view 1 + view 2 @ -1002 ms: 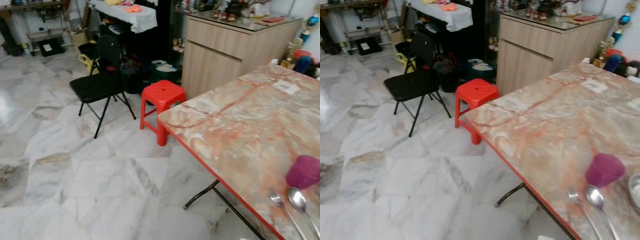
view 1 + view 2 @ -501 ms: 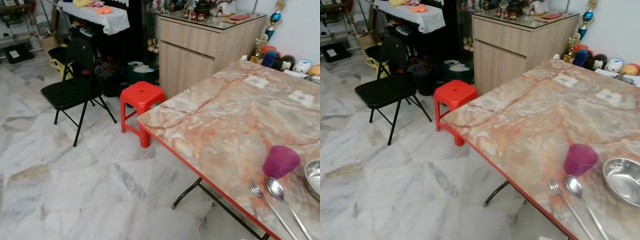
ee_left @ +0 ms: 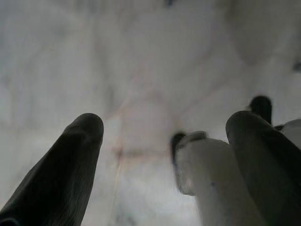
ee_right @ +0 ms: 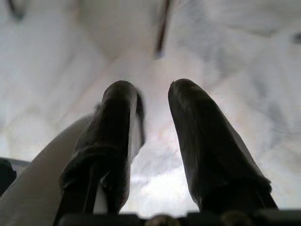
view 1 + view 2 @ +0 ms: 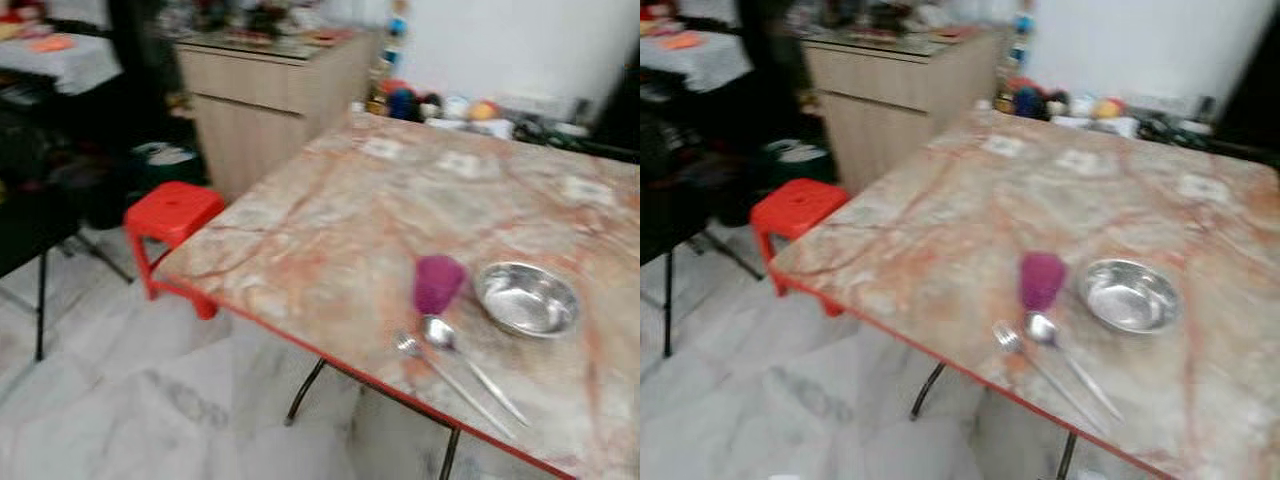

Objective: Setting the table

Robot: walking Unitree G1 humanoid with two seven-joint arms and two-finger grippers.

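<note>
Left eye view, blurred: a marble-patterned table [image 5: 330, 220] w/ a red edge takes up the right and centre, standing on a pale marble floor [image 5: 120, 400]. Near the table's front edge stands a purple cup [image 5: 437, 284], upright; just beside it to the right sits a steel bowl [image 5: 527, 298], apart from the cup. In front of the cup lie a spoon [image 5: 470, 360] and a fork [image 5: 450, 382], side by side, handles angled toward the table's near edge, the spoon's bowl just below the cup. A red stool [image 5: 172, 215] stands on the floor by the table's left corner, w/ a wooden cabinet [image 5: 265, 95] behind it and small colourful items along the wall at the table's far end — too blurred to tell what they are. Right eye view: same scene, the cup [image 5: 1041, 280], bowl [image 5: 1130, 295], spoon [image 5: 1070, 362] and fork [image 5: 1040, 372] in the same arrangement. Left wrist view: the left gripper [image 3: 171, 136] hangs over the pale floor, its two black fingers [image 3: 70, 160] spread wide w/ nothing between them. Right wrist view: the right gripper [image 4: 153, 101] also points down at the floor — fingers [image 4: 197, 136] slightly parted, empty, a dark table leg [image 4: 162, 28] beyond them.
</note>
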